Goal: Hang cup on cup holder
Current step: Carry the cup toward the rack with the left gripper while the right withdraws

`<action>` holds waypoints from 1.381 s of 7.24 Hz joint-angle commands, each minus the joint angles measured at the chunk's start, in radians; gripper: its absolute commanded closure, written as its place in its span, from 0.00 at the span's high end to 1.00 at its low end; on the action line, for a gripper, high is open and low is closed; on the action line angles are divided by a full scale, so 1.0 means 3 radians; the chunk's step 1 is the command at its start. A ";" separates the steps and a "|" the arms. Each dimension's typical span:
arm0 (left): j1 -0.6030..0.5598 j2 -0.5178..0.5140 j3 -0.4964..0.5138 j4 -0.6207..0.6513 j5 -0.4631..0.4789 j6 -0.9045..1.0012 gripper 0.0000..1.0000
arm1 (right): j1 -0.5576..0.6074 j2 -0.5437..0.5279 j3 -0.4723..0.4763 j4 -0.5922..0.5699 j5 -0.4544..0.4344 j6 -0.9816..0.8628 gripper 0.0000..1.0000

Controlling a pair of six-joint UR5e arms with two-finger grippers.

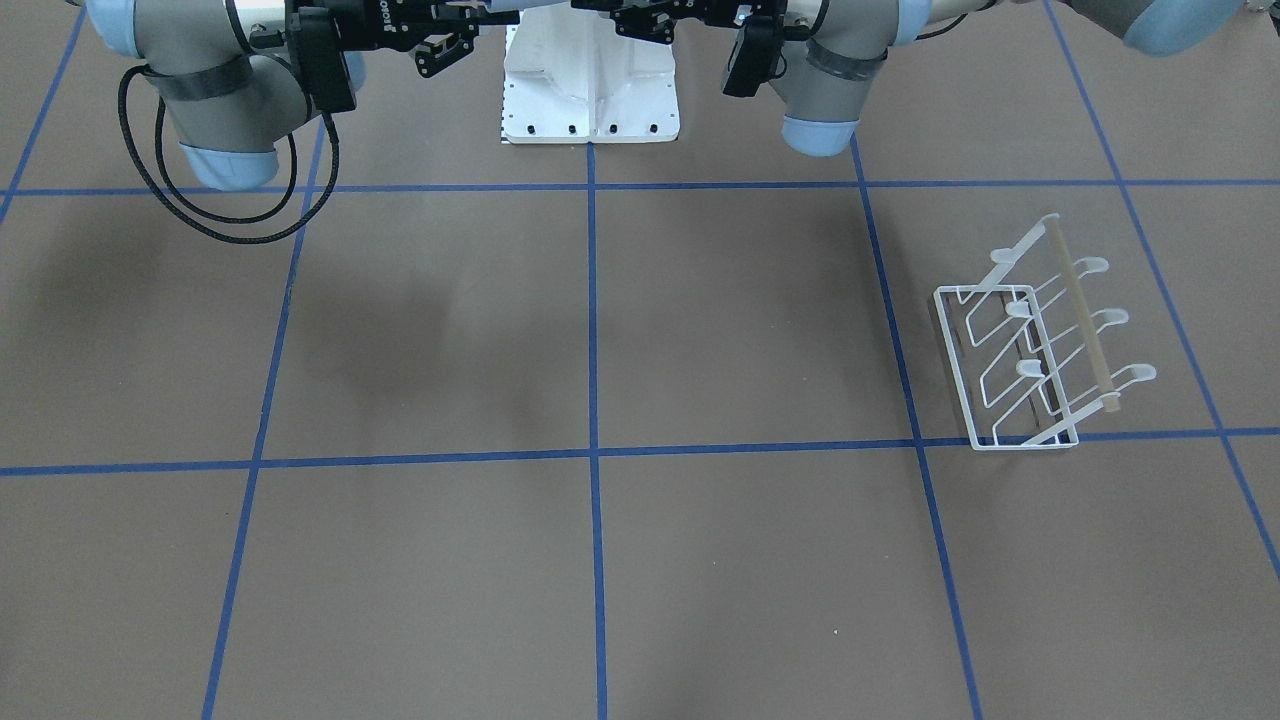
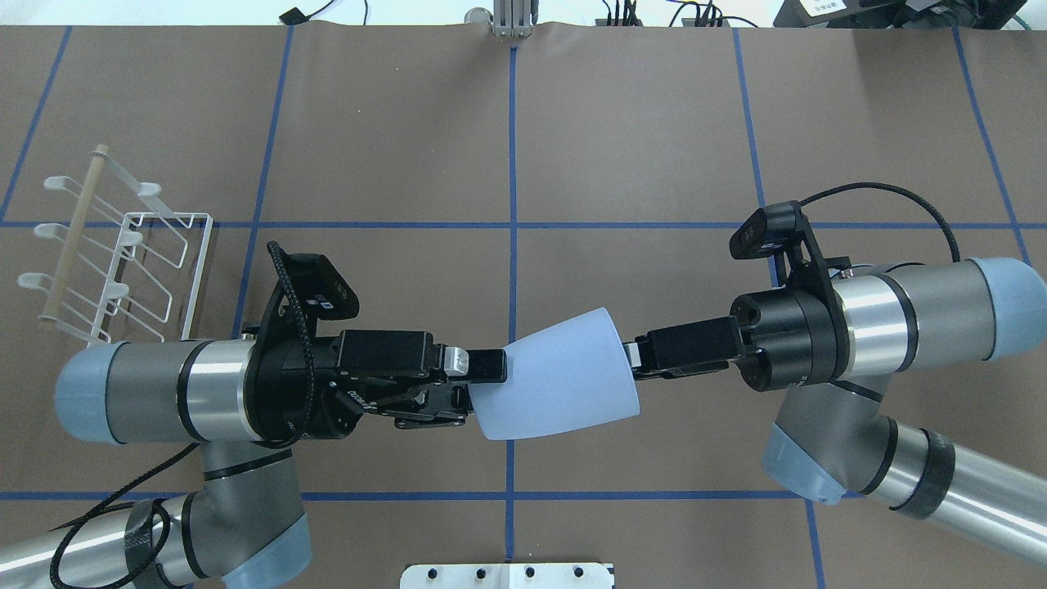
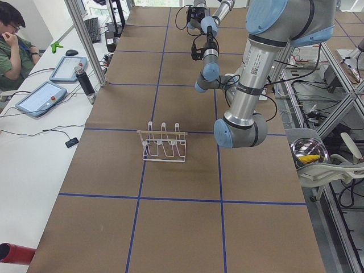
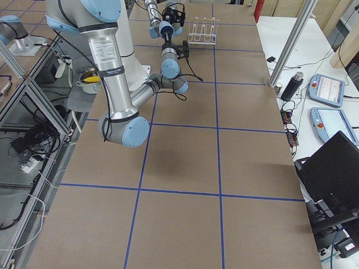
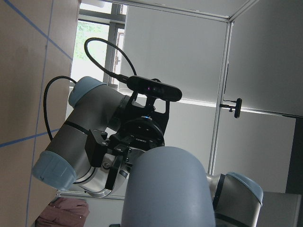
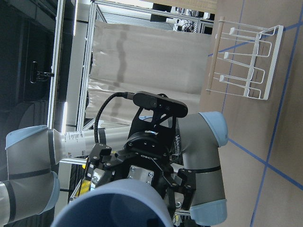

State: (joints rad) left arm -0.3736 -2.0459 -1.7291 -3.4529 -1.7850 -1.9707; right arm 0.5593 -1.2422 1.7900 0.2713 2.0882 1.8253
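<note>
- Brown paper covers the table (image 2: 654, 123), crossed by blue tape lines. The cup hangs above its six-o'clock half in the overhead view.
- White wire forms the cup holder (image 2: 199, 274), which stands at about nine o'clock from the cup. Its wooden rod (image 2: 73, 237) is on the far side, and all six prongs are bare. It looks light and unanchored, so a cup pushed onto a prong off-line could slide or tip it.
- The cup (image 2: 564, 380) lies sideways in mid-air between the arms, mouth toward three o'clock. The right wrist view shows only part of its dark inside, with nothing seen in it.
- A steel bowl (image 3: 310, 149) beside the robot holds something yellow.
- The right gripper (image 2: 634, 358) is letting go of the rim at three o'clock. The left gripper (image 2: 483, 389) meets the base at nine o'clock, but I cannot tell whether it is clamped. If the right lets go without the left gripping, the smooth tapered plastic would likely drop.
</note>
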 commanded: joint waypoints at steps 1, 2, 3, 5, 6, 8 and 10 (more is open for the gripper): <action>0.0003 0.0004 -0.0014 0.0000 -0.0007 -0.0027 0.00 | 0.0012 -0.0032 0.0026 0.0001 -0.0002 0.0046 1.00; -0.0007 0.0009 -0.0050 0.0015 -0.0012 -0.0027 0.00 | 0.0098 -0.0037 0.0036 -0.0004 -0.0007 0.0052 1.00; -0.0053 0.0014 -0.0060 0.0137 -0.0012 0.0034 0.00 | 0.0322 -0.0062 0.0031 -0.0025 0.0003 0.0047 1.00; -0.0328 0.0105 -0.0126 0.0422 -0.0078 0.0034 0.00 | 0.0889 -0.0327 -0.0004 -0.0066 0.0044 0.0031 1.00; -0.0557 0.0136 -0.0177 0.0581 -0.0357 0.0034 0.00 | 0.1226 -0.0425 -0.0136 -0.0101 0.0115 -0.0004 1.00; -0.1236 0.0178 -0.0310 0.1218 -0.1214 0.0034 0.00 | 0.2058 -0.0420 -0.0550 -0.0747 0.0970 -0.0960 1.00; -0.1937 0.0137 -0.0347 0.1945 -0.2069 0.0171 0.00 | 0.2643 -0.0446 -0.0598 -0.1956 0.1495 -0.2014 1.00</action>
State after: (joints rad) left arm -0.8236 -1.9998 -1.8261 -2.9990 -2.2490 -1.9497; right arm 1.2409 -1.3704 1.6234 -0.1001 2.4450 1.4213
